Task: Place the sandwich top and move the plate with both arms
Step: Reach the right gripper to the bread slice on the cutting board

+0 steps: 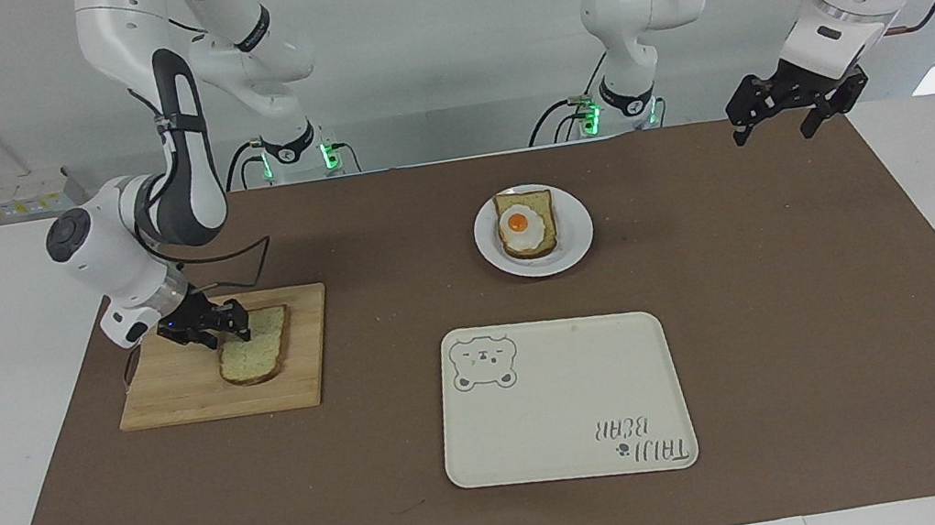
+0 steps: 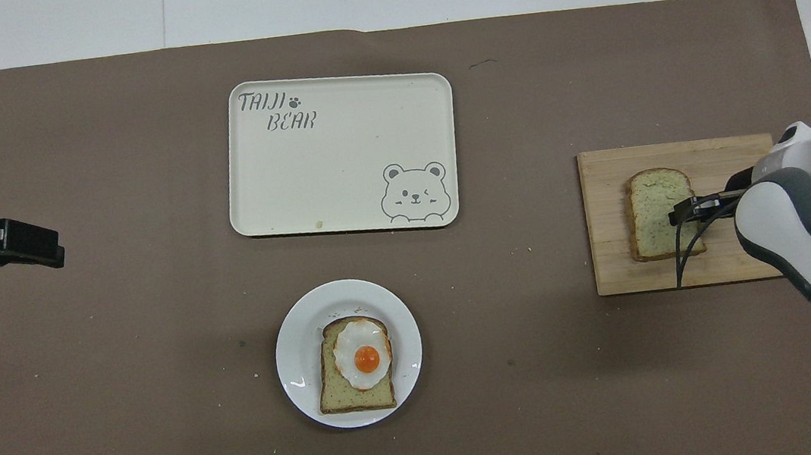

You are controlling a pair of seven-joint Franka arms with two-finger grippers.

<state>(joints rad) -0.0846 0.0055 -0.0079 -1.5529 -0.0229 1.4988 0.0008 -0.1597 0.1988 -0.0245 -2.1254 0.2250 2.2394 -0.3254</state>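
Note:
The sandwich top (image 1: pixel 261 356) is a plain speckled bread slice lying flat on a wooden cutting board (image 1: pixel 181 393) at the right arm's end of the table. It also shows in the overhead view (image 2: pixel 653 218). My right gripper (image 1: pixel 226 334) is low over the board. Its open fingers are at the slice's edge toward the right arm's end, with one tip (image 2: pixel 681 211) over the crust. The white plate (image 1: pixel 577 239) holds a bread slice with a fried egg (image 1: pixel 523 226). My left gripper (image 1: pixel 793 116) waits open in the air over the left arm's end.
A cream rectangular tray (image 1: pixel 564 415) with a bear print lies farther from the robots than the plate. In the overhead view the tray (image 2: pixel 338 174) is above the plate (image 2: pixel 402 319). A brown mat covers the table.

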